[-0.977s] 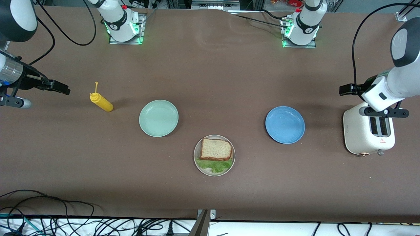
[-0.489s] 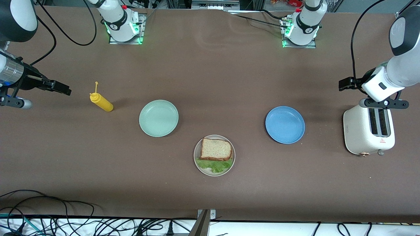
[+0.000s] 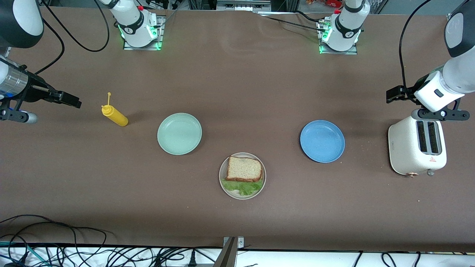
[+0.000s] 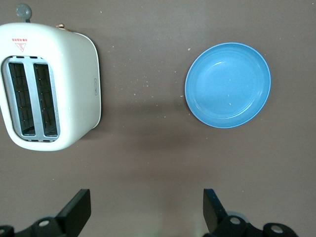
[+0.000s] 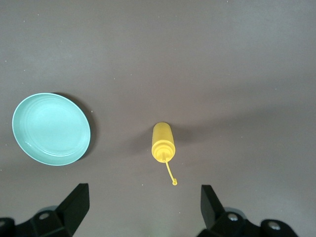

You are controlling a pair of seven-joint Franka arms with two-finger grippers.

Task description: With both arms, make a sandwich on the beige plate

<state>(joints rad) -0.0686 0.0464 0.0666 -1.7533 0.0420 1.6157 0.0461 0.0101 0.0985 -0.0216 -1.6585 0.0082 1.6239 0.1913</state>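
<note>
Beige plate (image 3: 242, 195) sits nearest the front camera, about mid-table between the two arms' ends. Sandwich (image 3: 243, 170) lies on it: top bread slice (image 3: 244, 168) square, brown speckled, darker crust, with lettuce (image 3: 242, 186) sticking out from under its camera-side edge. The lower slice is hidden.

Farther from the camera, pale green plate (image 3: 179, 133) toward the right arm's end, nothing on it. Blue plate (image 3: 322, 141) toward the left arm's end, also bare, a few crumbs around it in the left wrist view. The two are well apart, with the beige plate between them and nearer the camera.

White toaster (image 3: 417, 148) at the left arm's end of the table, two slots facing up, about level with the blue plate. Yellow squeeze bottle (image 3: 115, 115) stands upright toward the right arm's end, beside the green plate, its cap tether sticking out.

Left gripper (image 4: 146, 211) is up in the air over bare table beside the toaster, fingers (image 4: 77, 210) spread wide, holding nothing. Right gripper (image 5: 143, 206) is in the air over bare table at the right arm's end, near the bottle, fingers (image 5: 75, 202) wide apart, holding nothing. Both are well apart from the sandwich.

Table (image 3: 237, 81) is brown; arm bases stand along its farthest edge.
</note>
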